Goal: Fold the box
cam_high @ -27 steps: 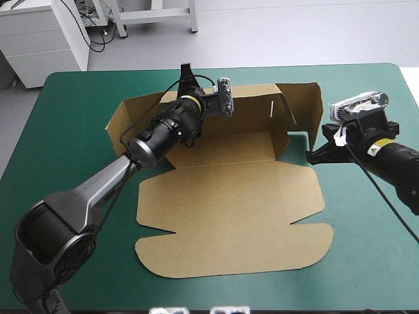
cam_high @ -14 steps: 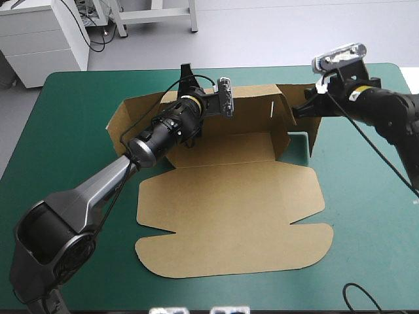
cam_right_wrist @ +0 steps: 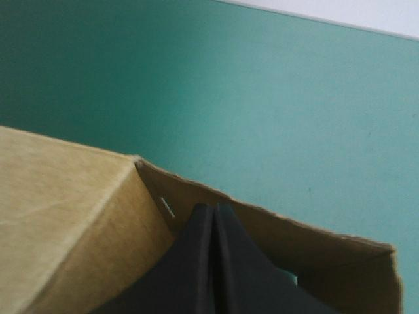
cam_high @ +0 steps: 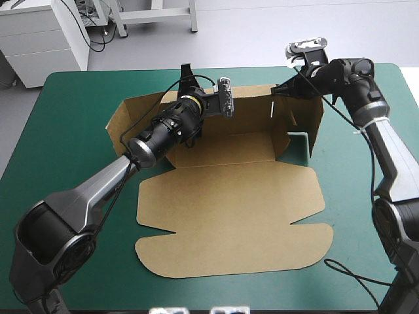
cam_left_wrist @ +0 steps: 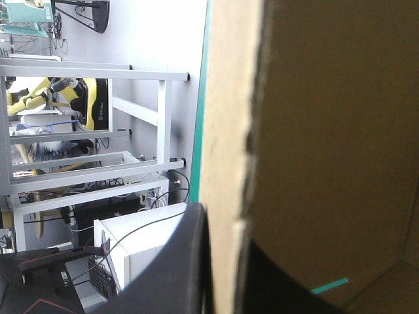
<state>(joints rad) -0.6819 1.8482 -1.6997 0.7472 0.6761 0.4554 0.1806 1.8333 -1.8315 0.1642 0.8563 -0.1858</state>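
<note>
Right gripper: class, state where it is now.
High view: the right gripper is at the far right corner of the box, at its raised wall's top edge.

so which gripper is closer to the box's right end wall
Right. The right gripper, shut, sits at the far right corner of the box, just beside the right end wall. The left gripper clamps the far wall left of its middle, farther off.

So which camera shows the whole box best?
The high view: the box shows whole, lid flat, far walls raised. The left wrist view shows only one wall edge held in the left gripper; the right wrist view, a raised corner by the right gripper.
</note>
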